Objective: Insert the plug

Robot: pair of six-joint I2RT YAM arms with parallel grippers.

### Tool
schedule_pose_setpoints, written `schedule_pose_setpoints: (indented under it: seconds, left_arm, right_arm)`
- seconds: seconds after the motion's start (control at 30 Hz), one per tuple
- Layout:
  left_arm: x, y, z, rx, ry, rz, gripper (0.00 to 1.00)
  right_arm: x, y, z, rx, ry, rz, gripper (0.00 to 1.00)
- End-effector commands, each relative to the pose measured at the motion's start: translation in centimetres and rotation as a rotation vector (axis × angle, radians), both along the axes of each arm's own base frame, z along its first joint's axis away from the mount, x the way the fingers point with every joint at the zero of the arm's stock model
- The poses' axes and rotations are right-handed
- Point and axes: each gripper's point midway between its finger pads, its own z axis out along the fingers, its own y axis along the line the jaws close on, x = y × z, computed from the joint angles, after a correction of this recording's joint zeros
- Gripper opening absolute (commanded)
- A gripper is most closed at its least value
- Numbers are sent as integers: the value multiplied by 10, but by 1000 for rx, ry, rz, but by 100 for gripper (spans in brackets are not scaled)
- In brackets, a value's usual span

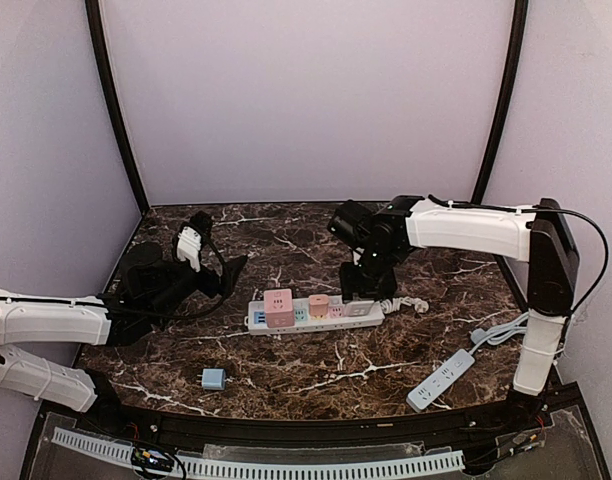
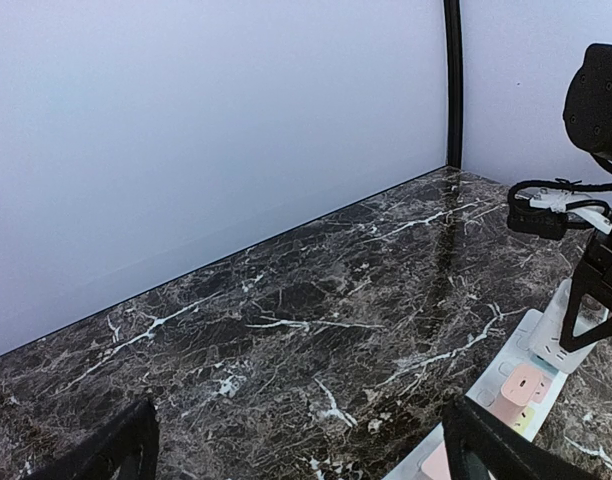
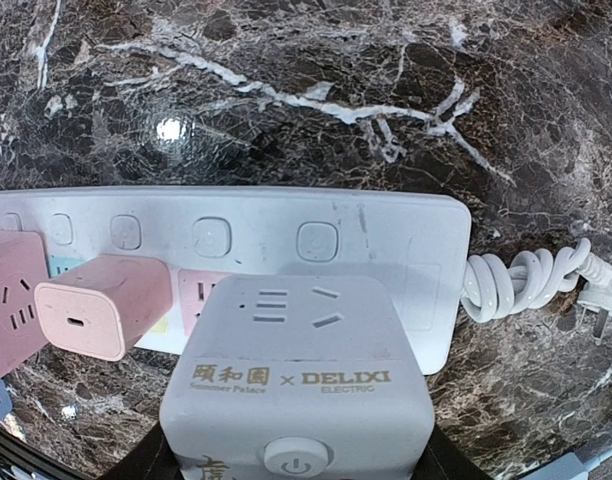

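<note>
The grey cube plug [image 3: 296, 380] sat between the right fingers [image 3: 141, 462], which were closed on its two sides from above. It was held over the right end of the white power strip [image 3: 386, 235], hiding the socket beneath; whether its pins were seated could not be told. The left fingers [image 2: 496, 450] were spread wide and held nothing, well above the desk [image 1: 316, 360] just off the strip's left end, well apart from the plug.

The strip lay across the middle of the desk and carried other pieces: a pink block [image 3: 106, 305] with a small slot in its face stood just left of the grey plug, and a second pink cube [image 3: 11, 290] stood further left. A coiled white cable [image 3: 521, 285] ran off the strip's right end. Loose on the desk were a small blue cube [image 1: 214, 378] and a second white strip [image 1: 441, 378].

The plug's face read "Summer Palace × DELIXI ELECTRIC" in gold — Chinese characters stood above the first words — with a round power button below.
</note>
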Motion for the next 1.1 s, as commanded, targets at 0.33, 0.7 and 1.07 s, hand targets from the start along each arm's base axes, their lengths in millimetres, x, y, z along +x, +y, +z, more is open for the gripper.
schedule_pose_setpoints:
  seconds: [0.33, 0.7, 1.07]
  left_arm:
    - [0, -1, 13, -26, -13, -10, 99]
    - [0, 0, 12, -22, -13, -5, 99]
    - [0, 0, 11, -20, -13, -6, 99]
  right_arm:
    - [-4, -8, 1, -41, -14, -16, 0]
    - [4, 6, 1, -29, -25, 16, 0]
    - [2, -7, -3, -95, -18, -10, 0]
